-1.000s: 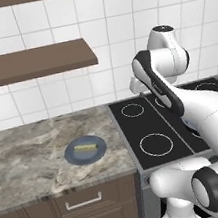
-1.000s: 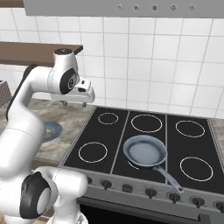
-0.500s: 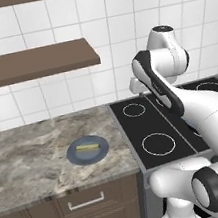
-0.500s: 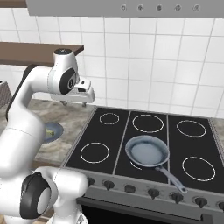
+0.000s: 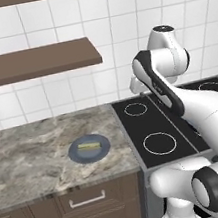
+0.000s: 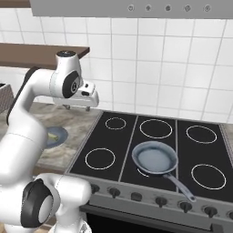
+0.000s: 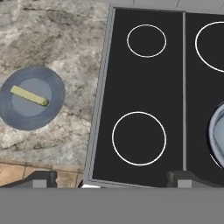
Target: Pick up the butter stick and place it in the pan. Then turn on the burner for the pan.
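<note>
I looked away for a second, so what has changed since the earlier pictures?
Only my base has shifted slightly to the left. The gripper still hangs open above the counter's edge by the cooktop, the butter stick still lies on the plate, and the pan is still on its burner.

Butter on its plate, arm raised over the cooktop

The butter stick [image 5: 89,146] lies on a round blue-grey plate [image 5: 76,156] on the marble countertop [image 5: 33,160], left of the black cooktop [image 5: 156,123]. A brown shelf [image 5: 34,62] hangs on the tiled wall above; the white arm [image 5: 170,87] bends over the cooktop's white rings.
</note>
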